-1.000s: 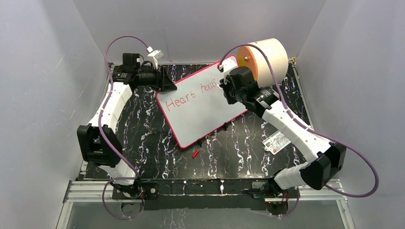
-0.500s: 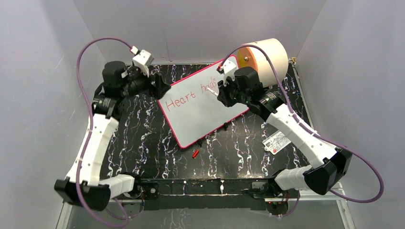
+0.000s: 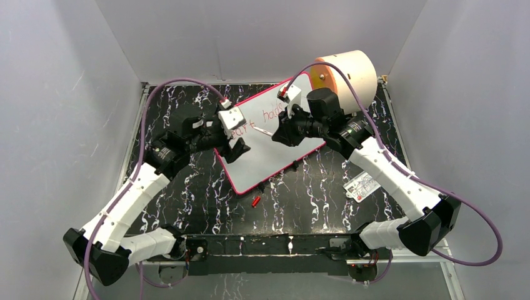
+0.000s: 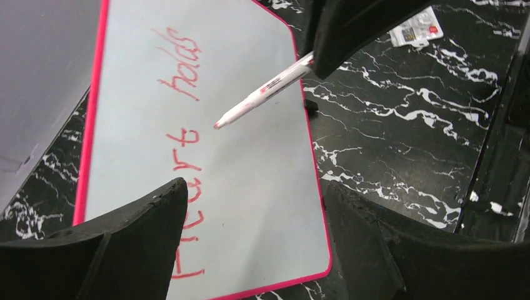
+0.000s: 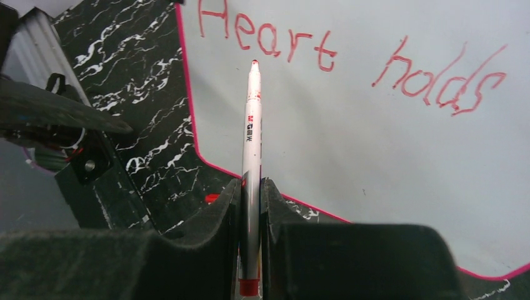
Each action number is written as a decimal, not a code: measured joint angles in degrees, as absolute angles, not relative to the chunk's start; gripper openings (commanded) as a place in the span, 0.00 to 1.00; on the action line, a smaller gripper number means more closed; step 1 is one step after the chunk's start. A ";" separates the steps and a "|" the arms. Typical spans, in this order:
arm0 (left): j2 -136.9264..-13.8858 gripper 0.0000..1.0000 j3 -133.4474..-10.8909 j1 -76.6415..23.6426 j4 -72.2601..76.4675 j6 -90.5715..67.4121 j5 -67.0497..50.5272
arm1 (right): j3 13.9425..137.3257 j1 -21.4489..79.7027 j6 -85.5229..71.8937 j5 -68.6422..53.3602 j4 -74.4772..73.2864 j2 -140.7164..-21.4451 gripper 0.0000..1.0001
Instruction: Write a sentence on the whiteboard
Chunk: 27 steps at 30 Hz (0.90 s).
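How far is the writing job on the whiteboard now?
Done: the sentence so far reads "Heart holds" in red on the whiteboard. In hand: the right gripper is shut on the marker, tip near "Heart"; the left gripper is open over the board. Left: probably more words, as the lower board is blank.

Desk: we see a black, white-veined desk [image 3: 312, 187].
On it: whiteboard [image 3: 269, 156], cream cylinder [image 3: 353, 72], red cap [image 3: 255, 200], printed card [image 3: 360, 185].

Robot lab, grey booth walls [image 3: 56, 94], marbled table [image 3: 312, 182]
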State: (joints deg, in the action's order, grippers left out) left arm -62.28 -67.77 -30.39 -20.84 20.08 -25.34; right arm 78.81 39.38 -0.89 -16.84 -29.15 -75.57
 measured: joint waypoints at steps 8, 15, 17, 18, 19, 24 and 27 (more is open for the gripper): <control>-63.94 0.76 -67.09 -36.14 -19.09 28.80 -24.14 | 78.81 39.38 -0.86 -22.68 -28.49 -75.55 0.00; -65.91 0.69 -66.41 -37.26 -16.73 33.63 -23.49 | 78.13 39.38 -0.82 -25.87 -28.36 -75.55 0.00; -66.22 0.66 -65.82 -37.32 -16.14 34.61 -23.51 | 77.97 39.38 -0.82 -26.37 -28.38 -75.55 0.00; -66.28 0.64 -65.41 -37.36 -15.59 35.09 -23.57 | 77.93 39.38 -0.82 -26.70 -28.40 -75.55 0.00; -66.30 0.61 -65.04 -37.39 -15.18 35.57 -23.70 | 77.93 39.38 -0.82 -27.07 -28.34 -75.55 0.00; -66.35 0.50 -64.18 -37.67 -13.37 37.52 -26.11 | 77.93 39.38 -0.82 -28.53 -28.29 -75.57 0.00; -66.35 0.44 -63.44 -37.74 -12.08 38.44 -27.64 | 77.93 39.38 -0.82 -29.47 -28.29 -75.59 0.00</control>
